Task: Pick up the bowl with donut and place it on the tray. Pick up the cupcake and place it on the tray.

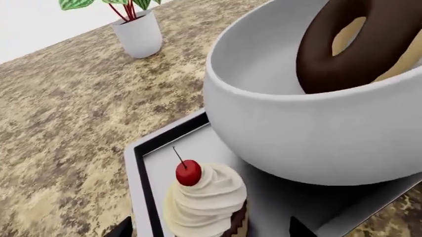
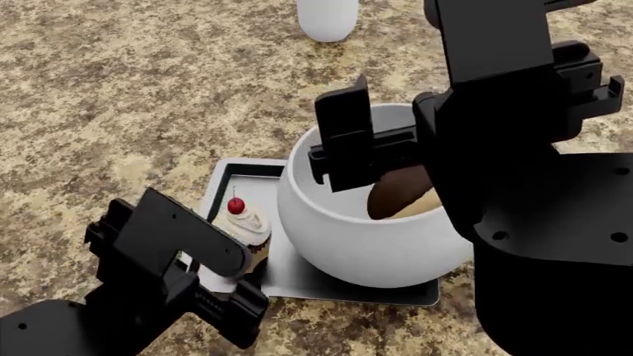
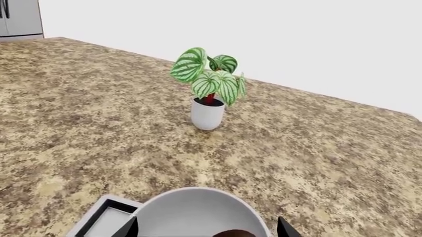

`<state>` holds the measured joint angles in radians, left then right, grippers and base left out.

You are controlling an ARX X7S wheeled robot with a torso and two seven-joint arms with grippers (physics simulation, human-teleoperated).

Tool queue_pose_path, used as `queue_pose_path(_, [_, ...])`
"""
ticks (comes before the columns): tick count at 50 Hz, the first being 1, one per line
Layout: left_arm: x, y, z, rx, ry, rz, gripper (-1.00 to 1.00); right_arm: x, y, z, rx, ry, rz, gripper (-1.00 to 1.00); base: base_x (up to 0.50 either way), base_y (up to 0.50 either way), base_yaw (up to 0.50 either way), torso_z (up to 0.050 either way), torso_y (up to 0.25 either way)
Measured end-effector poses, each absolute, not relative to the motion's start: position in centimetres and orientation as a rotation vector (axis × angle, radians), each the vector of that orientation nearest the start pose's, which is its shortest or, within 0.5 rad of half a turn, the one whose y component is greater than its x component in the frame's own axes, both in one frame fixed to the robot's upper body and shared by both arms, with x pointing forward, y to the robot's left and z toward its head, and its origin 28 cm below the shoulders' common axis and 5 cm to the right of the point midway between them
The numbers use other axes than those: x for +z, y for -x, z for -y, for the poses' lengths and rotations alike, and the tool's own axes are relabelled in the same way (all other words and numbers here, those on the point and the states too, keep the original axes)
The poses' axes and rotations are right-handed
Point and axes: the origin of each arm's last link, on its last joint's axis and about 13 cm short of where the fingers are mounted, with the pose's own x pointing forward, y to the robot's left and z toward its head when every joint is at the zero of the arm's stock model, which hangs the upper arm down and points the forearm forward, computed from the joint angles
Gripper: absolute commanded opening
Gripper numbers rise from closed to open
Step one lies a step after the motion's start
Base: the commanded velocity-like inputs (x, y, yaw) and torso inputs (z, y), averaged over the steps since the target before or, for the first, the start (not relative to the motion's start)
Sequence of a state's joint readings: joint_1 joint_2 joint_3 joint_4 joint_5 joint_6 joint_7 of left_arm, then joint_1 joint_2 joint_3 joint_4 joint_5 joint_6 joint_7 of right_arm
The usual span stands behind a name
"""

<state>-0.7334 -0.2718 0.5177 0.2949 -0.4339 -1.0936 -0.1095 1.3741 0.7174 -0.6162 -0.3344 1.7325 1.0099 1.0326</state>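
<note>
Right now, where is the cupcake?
In the head view the cupcake stands on the tray, at its left end beside the bowl, with the left gripper close around it.

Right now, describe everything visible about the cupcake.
The cupcake stands upright on the grey tray, at its end nearer the left pincer. It has swirled creamy white frosting, a glossy red cherry with a thin dark stem on top, and a pleated tan and brown wrapper. The big white bowl sits close beside it; contact cannot be judged.
</note>
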Motion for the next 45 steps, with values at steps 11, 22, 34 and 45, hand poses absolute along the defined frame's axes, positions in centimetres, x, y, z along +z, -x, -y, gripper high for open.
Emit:
queue_pose_path(11, [16.0,-26.9,-17.7,-0.408,-0.329,-0.179,1.0,32.0,-23.4,11.4,0.141,0.167,-0.077,1.0,0.0,0.0,0.0,0.0,0.0])
queue_pose_path(22, [17.4,-22.8,-19.9,-0.375,-0.22,-0.01,1.0,28.9,-18.1,13.2,0.125,0.196,0.02,1.0,0.0,0.0,0.0,0.0,0.0])
queue_pose_path(34, [18.7,-19.4,-20.7,-0.347,-0.194,0.109,1.0,25.0,-13.9,15.2,0.03,0.174,0.066,1.0,0.0,0.0,0.0,0.0,0.0])
queue_pose_path(45, [19.4,-16.9,-21.0,-0.347,-0.195,0.201,1.0,22.4,-12.0,15.4,0.002,0.205,0.149,1.0,0.0,0.0,0.0,0.0,0.0])
